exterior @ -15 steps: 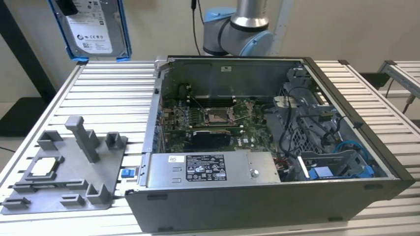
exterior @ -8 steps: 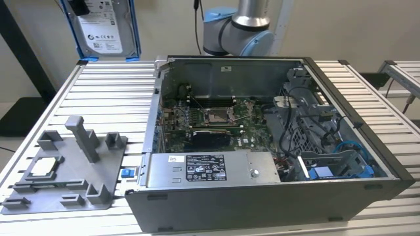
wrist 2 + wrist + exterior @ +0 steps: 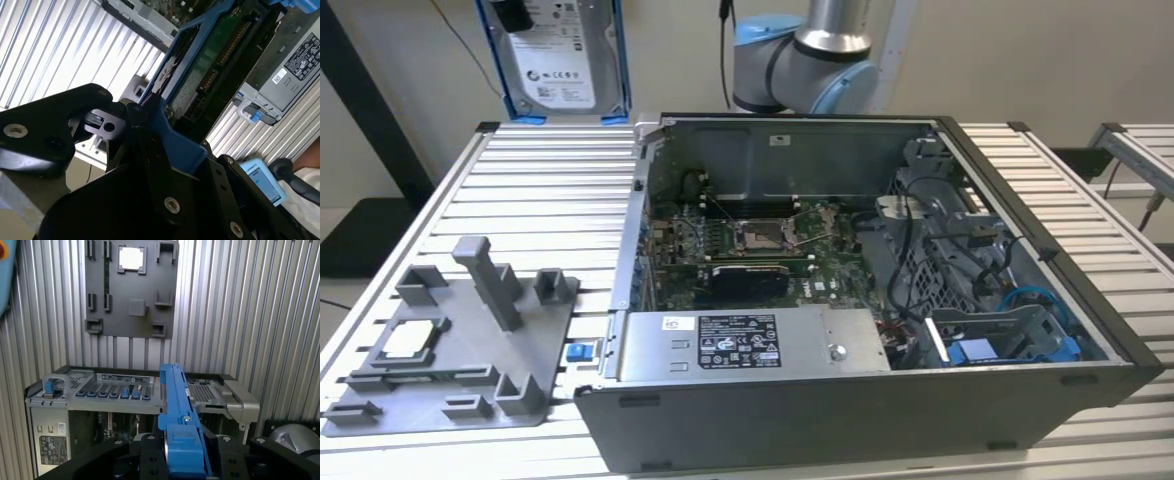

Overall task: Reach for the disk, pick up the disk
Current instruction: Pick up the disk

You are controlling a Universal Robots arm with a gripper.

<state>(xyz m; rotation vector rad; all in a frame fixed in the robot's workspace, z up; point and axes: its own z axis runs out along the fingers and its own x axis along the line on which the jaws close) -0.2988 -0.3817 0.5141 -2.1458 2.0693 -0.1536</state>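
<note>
The disk [image 3: 560, 62], a silver-grey drive with a white label in a blue caddy, hangs upright above the table's far edge at the exterior view's left. My gripper [image 3: 518, 14] is shut on its top end. In the first wrist view the blue caddy [image 3: 176, 405] runs edge-on out from between the black fingers [image 3: 150, 460]. In the second wrist view the disk's green circuit side [image 3: 205, 60] and blue frame extend away from the gripper [image 3: 145, 117], which clamps the caddy's end.
An open computer case [image 3: 1041, 250] stands mid-table, with a grey power supply [image 3: 747, 345] at its near side. A grey fixture plate [image 3: 467, 390] holding a small silver chip [image 3: 411, 340] lies at the exterior view's left. The arm's base [image 3: 807, 60] rises behind the case.
</note>
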